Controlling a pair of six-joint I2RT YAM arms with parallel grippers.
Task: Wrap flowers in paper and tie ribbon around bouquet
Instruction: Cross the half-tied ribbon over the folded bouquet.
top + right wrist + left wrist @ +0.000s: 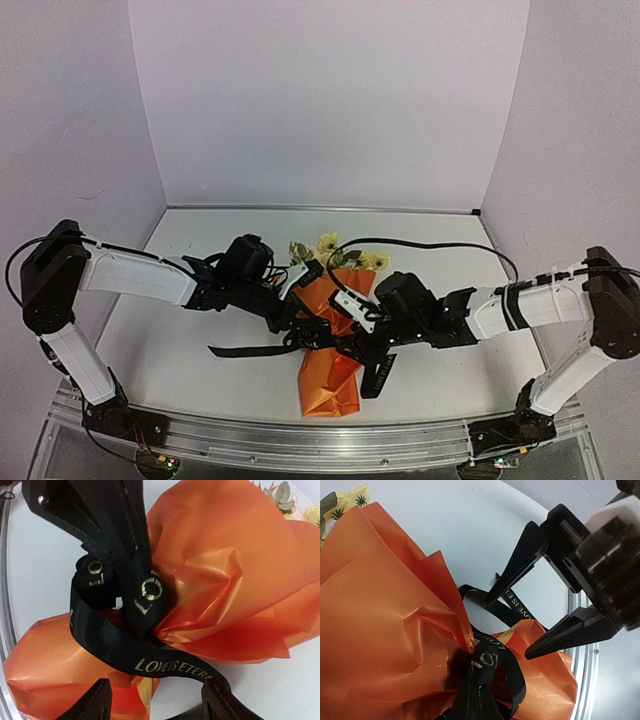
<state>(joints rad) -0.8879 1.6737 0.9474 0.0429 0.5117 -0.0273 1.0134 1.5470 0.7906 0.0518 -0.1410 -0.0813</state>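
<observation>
Top external view: white table (170, 350), both arms reaching in to meet at its middle. The bouquet (330, 380) lies on the table between them, narrow end near and wide end far.

Orange paper (380, 610) is crumpled and pinched into a waist partway along. It flares out on both sides of that waist.

Left gripper (127, 555): jaws closed together, clamped on the ribbon (150, 665) right at the waist, seen from the right wrist camera. A short loop of ribbon curls just beside its tips.

Right gripper (507, 629): jaws spread wide, holding nothing. It is on the right side of the waist, fingertips pointing at the knot. The lettered ribbon tail runs across the gap between its fingers. Cannot tell whether the tail touches them.

The black ribbon with gold lettering circles the waist. One tail lies flat on the table, trailing left.

Flowers (328, 243): pale yellow heads and green leaves showing at the far, wide end of the paper.
</observation>
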